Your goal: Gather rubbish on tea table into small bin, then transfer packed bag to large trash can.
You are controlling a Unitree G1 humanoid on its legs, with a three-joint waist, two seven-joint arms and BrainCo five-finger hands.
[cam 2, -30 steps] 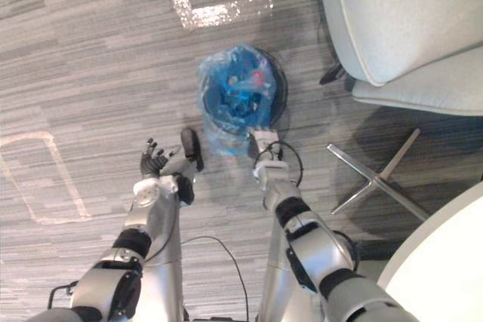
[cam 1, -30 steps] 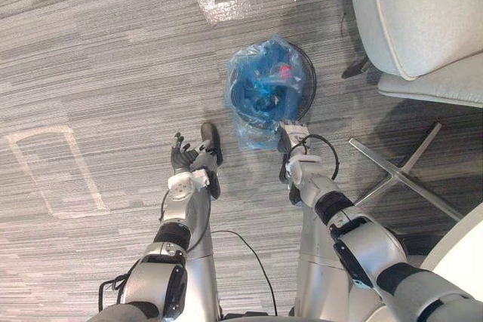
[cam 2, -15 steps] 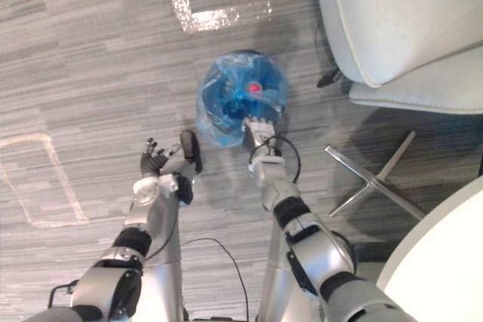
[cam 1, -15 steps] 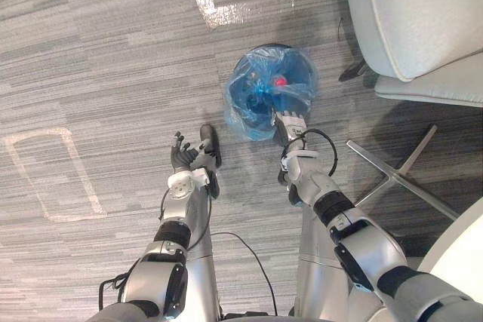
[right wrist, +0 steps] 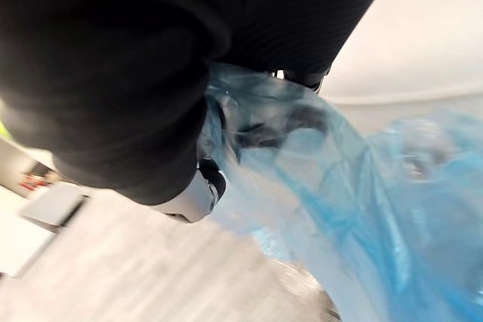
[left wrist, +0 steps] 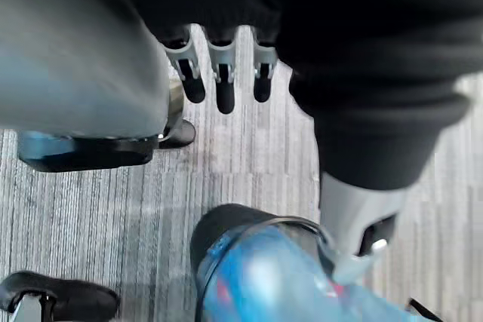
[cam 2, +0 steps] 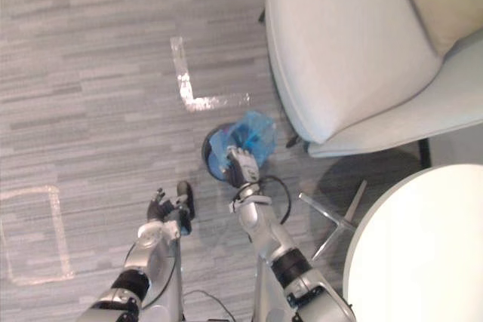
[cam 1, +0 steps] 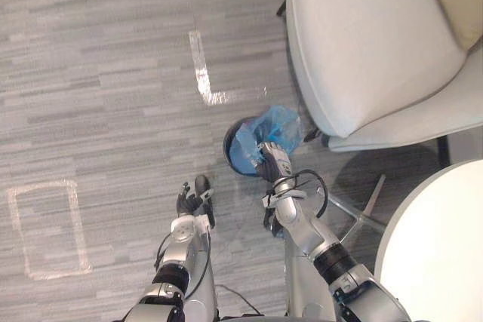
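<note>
A small black bin [cam 1: 229,143] stands on the carpet beside the armchair, lined with a blue plastic bag [cam 1: 278,127]. The bag is bunched up above the bin's rim on the chair side. My right hand [cam 1: 272,162] is at the bin's near edge, and in the right wrist view its fingers [right wrist: 213,179] are curled into the blue film [right wrist: 355,209]. My left hand [cam 1: 189,203] hangs over the floor to the left of the bin, fingers [left wrist: 223,84] straight and holding nothing. The bin and bag [left wrist: 260,269] lie past them.
A white armchair [cam 1: 362,43] stands right behind the bin, its short dark legs on the floor. The round white table [cam 1: 441,246] is at the lower right. A tape corner [cam 1: 202,81] and a tape rectangle [cam 1: 44,228] mark the grey carpet.
The camera has risen and shifted, so the chair and table show more. My right hand has closed on the bag and drawn it up from a spread opening into a bunch.
</note>
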